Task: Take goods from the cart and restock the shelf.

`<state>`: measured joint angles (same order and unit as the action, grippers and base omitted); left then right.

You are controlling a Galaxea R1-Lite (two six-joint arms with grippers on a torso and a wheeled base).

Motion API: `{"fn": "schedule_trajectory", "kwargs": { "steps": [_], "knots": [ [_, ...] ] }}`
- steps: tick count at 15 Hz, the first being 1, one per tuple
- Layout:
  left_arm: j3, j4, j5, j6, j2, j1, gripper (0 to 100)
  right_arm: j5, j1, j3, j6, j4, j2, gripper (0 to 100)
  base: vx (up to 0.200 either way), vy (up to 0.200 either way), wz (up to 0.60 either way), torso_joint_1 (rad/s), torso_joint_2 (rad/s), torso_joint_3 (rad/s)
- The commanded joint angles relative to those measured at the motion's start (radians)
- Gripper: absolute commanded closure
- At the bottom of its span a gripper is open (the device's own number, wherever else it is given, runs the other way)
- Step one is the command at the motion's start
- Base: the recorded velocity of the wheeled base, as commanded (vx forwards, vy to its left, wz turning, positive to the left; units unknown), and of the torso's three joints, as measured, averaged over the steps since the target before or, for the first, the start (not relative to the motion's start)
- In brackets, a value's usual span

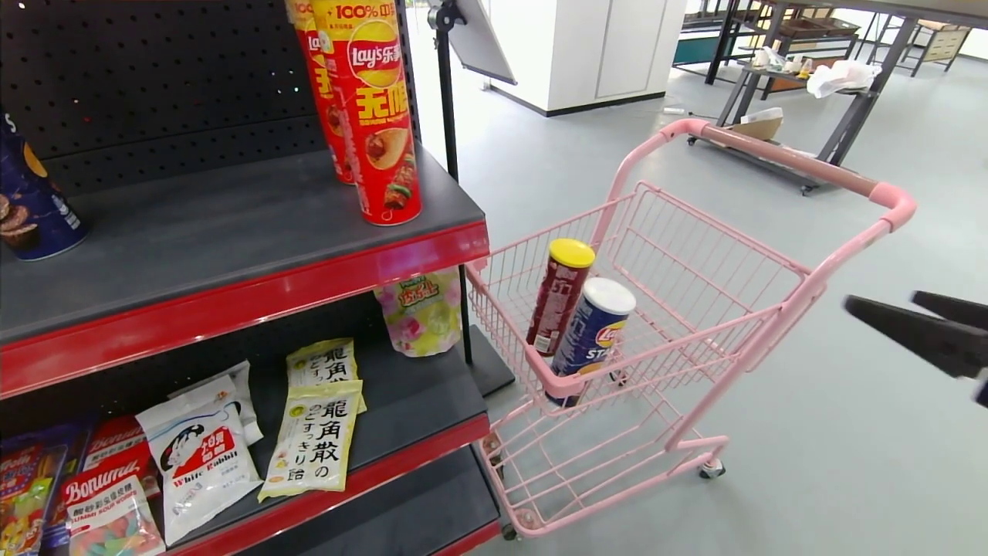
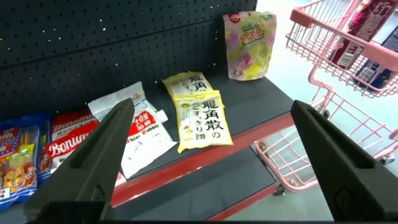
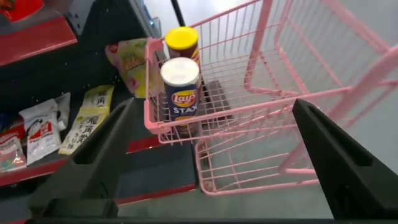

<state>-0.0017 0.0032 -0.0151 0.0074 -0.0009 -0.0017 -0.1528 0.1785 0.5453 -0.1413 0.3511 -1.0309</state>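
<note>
A pink cart (image 1: 803, 286) stands to the right of the shelf (image 1: 255, 286). In its basket stand two chip cans: a dark red one with a yellow lid (image 1: 559, 293) (image 3: 182, 42) and a blue one with a white lid (image 1: 591, 333) (image 3: 181, 87). On the upper shelf stand two tall red chip cans (image 1: 378, 108). My right gripper (image 1: 918, 320) (image 3: 214, 155) is open to the right of the cart, apart from it. My left gripper (image 2: 211, 162) is open, facing the lower shelf with nothing between its fingers.
On the lower shelf lie yellow packets (image 1: 316, 432) (image 2: 199, 118), white candy bags (image 1: 202, 463), red snack bags (image 1: 108, 502) and a pastel pouch (image 1: 421, 313) (image 2: 250, 45). A dark blue can (image 1: 31, 205) stands at the upper shelf's left. Tables (image 1: 803, 69) stand behind the cart across grey floor.
</note>
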Motion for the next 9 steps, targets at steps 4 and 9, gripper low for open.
{"fn": "schedule_trajectory", "kwargs": {
  "steps": [4,9],
  "knots": [
    [-0.001,-0.002,0.000,0.000,0.001,0.000,0,-0.053,0.180,0.035,-0.014,0.378,-0.646,0,0.000,0.000,0.00,0.000,0.00,0.000],
    [-0.001,0.000,0.000,0.002,0.001,0.000,0,-0.054,0.200,0.116,-0.014,0.381,-0.762,0,0.000,0.000,0.00,0.000,0.00,0.000]
  ]
}}
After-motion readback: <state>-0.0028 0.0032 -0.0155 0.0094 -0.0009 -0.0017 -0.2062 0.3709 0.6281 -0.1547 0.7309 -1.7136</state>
